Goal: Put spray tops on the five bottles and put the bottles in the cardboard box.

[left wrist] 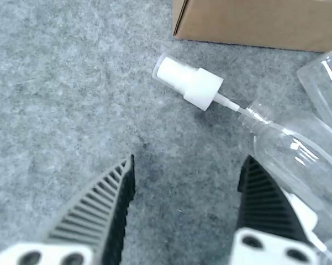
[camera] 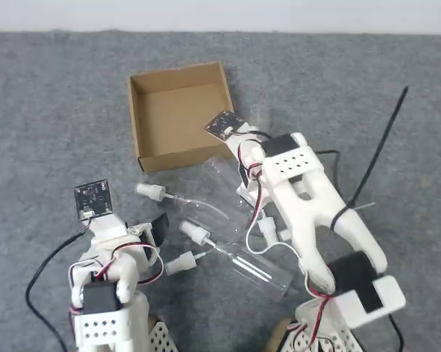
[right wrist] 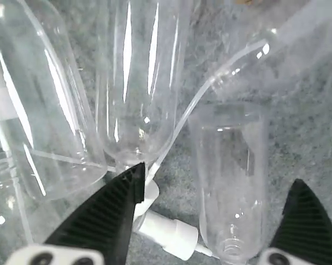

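The left hand point(left wrist: 188, 165) hangs wide open over the grey counter point(left wrist: 55, 83), holding nothing. Just off its fingertips a white spray top point(left wrist: 189, 85) lies on its side with its cap toward the left. Its thin tube runs right into the neck of a clear bottle point(left wrist: 298, 160), which is partly cut off from view. The cardboard box point(left wrist: 254, 22) sits just on the far side. The right hand point(right wrist: 218, 176) is also spread wide and grips nothing. A capless bottle point(right wrist: 229, 182) lies between its fingers; contact cannot be made out. The other bottles point(right wrist: 132, 83) overlap and are hard to separate.
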`<state>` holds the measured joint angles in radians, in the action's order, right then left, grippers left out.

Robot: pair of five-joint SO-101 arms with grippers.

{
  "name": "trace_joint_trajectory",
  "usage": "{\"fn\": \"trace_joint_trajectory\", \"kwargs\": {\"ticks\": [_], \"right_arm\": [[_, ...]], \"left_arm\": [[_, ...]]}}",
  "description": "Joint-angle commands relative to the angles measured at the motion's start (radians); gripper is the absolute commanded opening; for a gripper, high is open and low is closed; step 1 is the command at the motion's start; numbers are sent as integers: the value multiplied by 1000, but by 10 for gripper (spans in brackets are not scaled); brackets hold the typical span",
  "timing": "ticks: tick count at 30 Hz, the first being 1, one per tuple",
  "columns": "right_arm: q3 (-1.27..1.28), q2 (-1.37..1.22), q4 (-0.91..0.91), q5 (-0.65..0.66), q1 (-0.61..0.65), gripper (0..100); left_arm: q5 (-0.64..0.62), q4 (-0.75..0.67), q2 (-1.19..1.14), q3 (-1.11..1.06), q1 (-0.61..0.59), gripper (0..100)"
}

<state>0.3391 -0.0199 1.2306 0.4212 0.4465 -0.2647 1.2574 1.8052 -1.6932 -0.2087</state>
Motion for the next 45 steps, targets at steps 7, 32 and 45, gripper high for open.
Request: {"fn": "trace_joint_trajectory", "kwargs": {"ticks": [7,32,45], "right_arm": [[-64,-47,-27,-9,4,351],[-64,-124,-61,40,-71,149],[-63,38,-1,-6,-157,148]], "left_arm": [[0,5,17,8,-2,283],[0,5,17,8,-2,283],[0,5,17,8,-2,283]]}}
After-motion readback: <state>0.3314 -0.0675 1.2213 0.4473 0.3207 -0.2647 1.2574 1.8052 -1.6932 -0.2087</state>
